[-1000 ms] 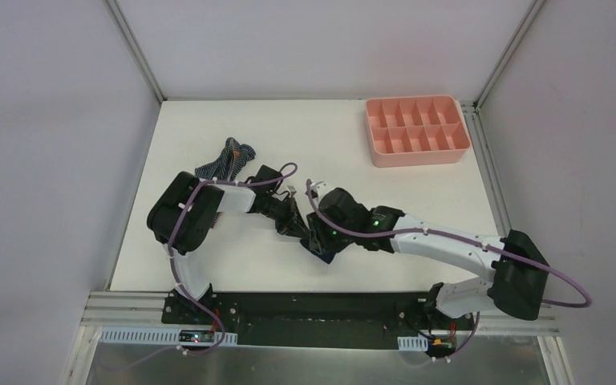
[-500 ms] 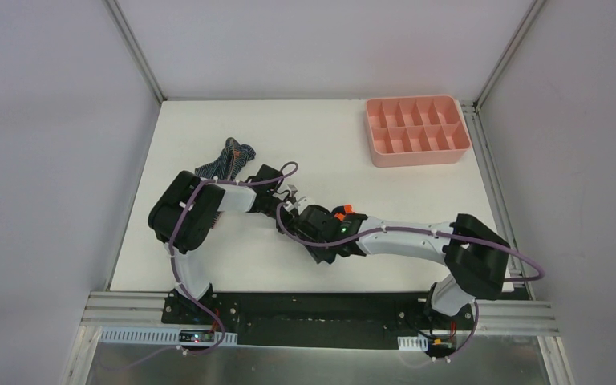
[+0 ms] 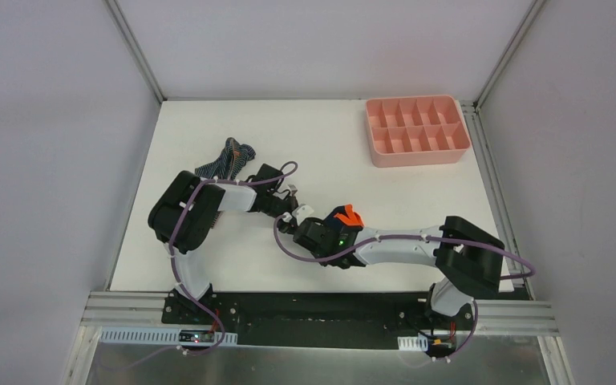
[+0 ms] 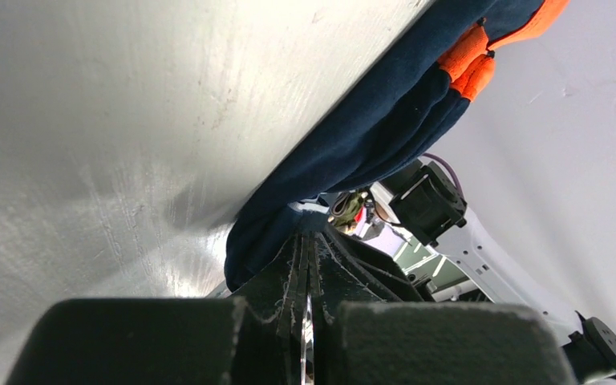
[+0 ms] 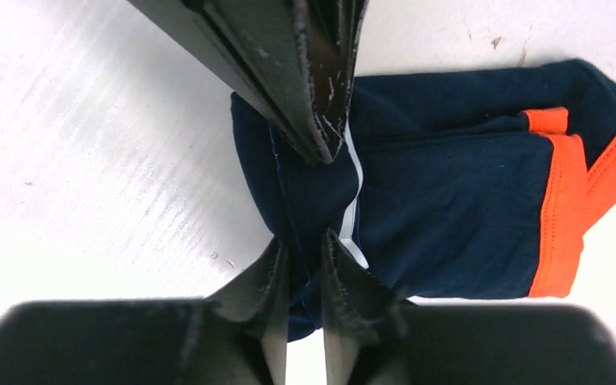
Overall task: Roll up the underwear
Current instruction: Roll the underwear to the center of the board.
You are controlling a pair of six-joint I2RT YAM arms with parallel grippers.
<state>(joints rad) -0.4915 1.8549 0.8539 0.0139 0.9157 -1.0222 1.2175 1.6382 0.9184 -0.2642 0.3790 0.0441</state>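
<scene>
Navy briefs [image 3: 345, 215] are lying mid-table toward the near edge, and in the top view you're only getting their orange trim [image 3: 350, 214] peeking out beside the right wrist. Both arms are meeting over that spot, with the left gripper [image 3: 289, 210] pointing in from the left and the right gripper [image 3: 313, 233] sitting just beside it, tips hidden under the wrist. Striped briefs [image 3: 226, 160] are lying bunched at the far left of the table [image 3: 329, 144], well apart from both grippers. Pink tray [image 3: 417, 132] is sitting at the far right corner, apart from everything else. In the left wrist view, the left fingers [image 4: 285, 277] are pressing flat together with no gap and the tips are butting into the bunched end of the navy cloth. You can't tell whether any fabric is caught between them. The cloth is stretching away from the tips along the table surface, orange trim at its far end, and part of the right arm is showing behind it. In the right wrist view, the right fingers [image 5: 277, 273] are standing narrow with a fold of navy cloth filling the gap, so they're pinching the briefs. The left gripper's closed tips are touching that same fold just beyond. The briefs are lying folded on the table, orange band at the right end, with a thin white line [image 5: 355, 192] running along the fold.
</scene>
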